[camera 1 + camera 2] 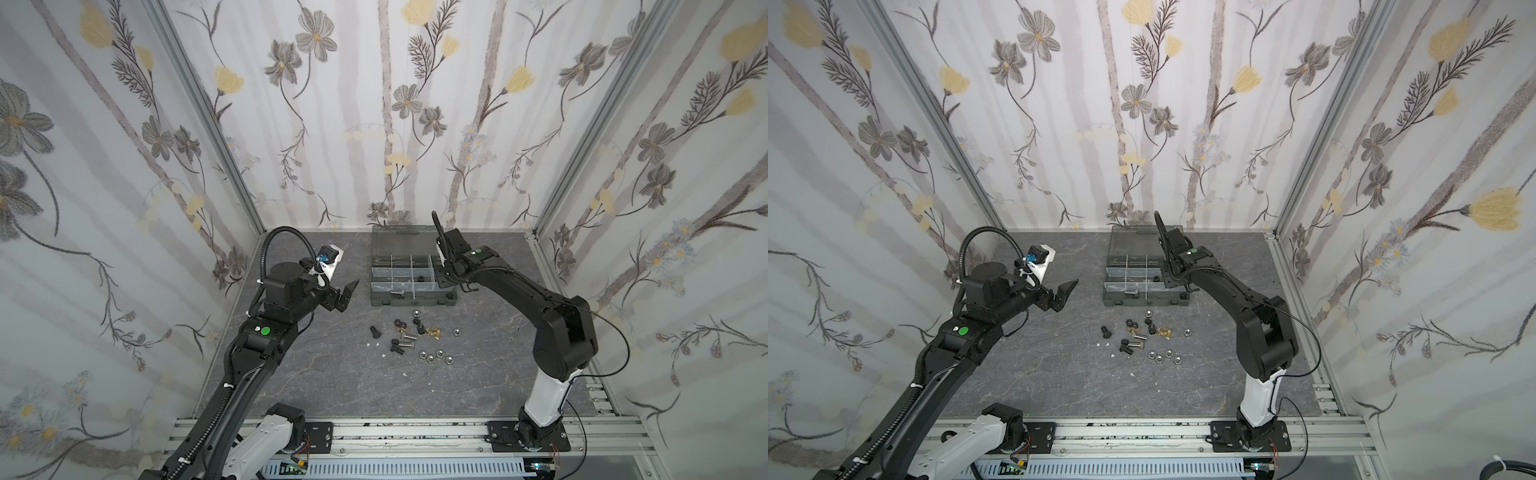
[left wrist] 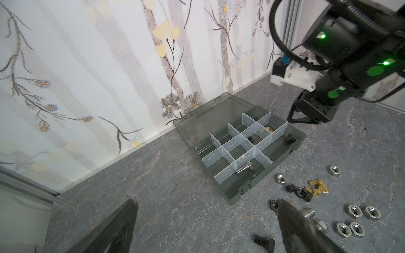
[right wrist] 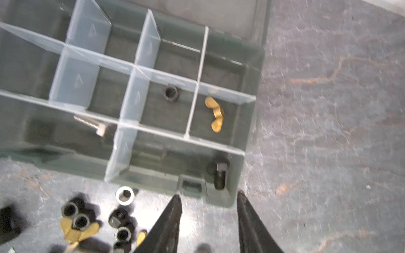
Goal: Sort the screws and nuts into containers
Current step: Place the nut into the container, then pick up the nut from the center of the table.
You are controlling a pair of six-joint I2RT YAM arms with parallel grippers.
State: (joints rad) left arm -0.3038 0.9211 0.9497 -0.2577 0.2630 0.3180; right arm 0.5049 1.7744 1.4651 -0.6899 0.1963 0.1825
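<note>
Right gripper [image 3: 208, 195], black pointed jaws apart with nothing between them, is hovering over a front corner of the dark grey plastic organizer case [image 3: 249, 127] with translucent dividers. Inside, a brass-gold wing nut [image 3: 214, 114] is lying in the middle row's end compartment, a black hex nut [image 3: 170, 93] in the compartment beside it, a short black screw [image 3: 220, 175] in the front corner compartment, and a shiny silver hex-head screw [image 2: 244, 169] further along the front row. Loose screws and nuts [image 1: 420, 330] are lying scattered on the grey stone-patterned table [image 1: 332, 374] just before the case. Left gripper [image 1: 350, 296], jaws wide apart and empty, is hanging off the case's opposite end.
</note>
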